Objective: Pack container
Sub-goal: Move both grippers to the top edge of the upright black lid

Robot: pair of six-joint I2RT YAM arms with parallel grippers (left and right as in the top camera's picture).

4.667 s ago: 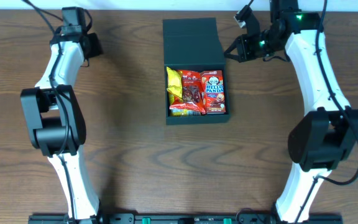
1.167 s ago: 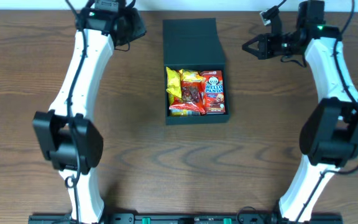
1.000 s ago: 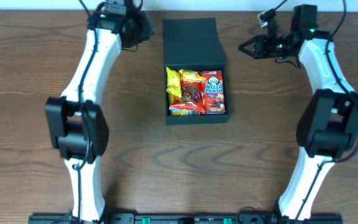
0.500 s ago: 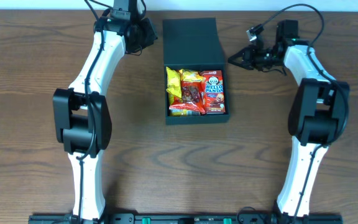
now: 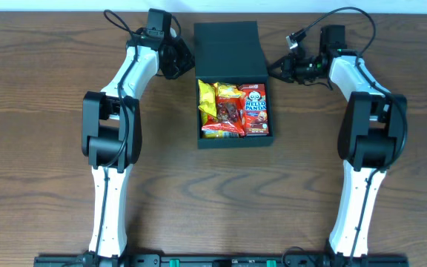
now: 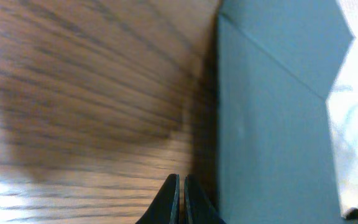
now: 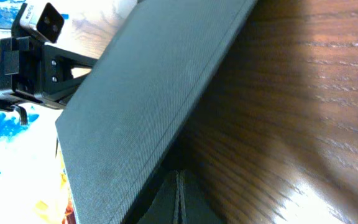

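Observation:
The black container [image 5: 235, 142] sits mid-table with its hinged lid [image 5: 228, 47] folded back flat behind it. Inside lie a yellow packet [image 5: 207, 99], a red packet [image 5: 229, 111] and a red Hello Panda box [image 5: 255, 109]. My left gripper [image 5: 184, 62] is shut and empty, low on the table against the lid's left edge [image 6: 219, 93]. In the left wrist view its fingertips [image 6: 173, 184] nearly touch that edge. My right gripper [image 5: 273, 70] is shut and empty at the lid's right edge. Its tips [image 7: 179, 177] sit under the lid's slightly raised side [image 7: 148, 106].
Bare wooden table [image 5: 169, 185] lies all around the box. Both white arms [image 5: 110, 133] reach from the near edge up to the back of the table. A cable [image 5: 347, 15] loops over the right wrist.
The left arm has swung inward from the back corner to the left side of the open lid, and the right arm has come down beside the lid's right edge. The left gripper has closed; the right stayed shut. The container and snacks have not moved.

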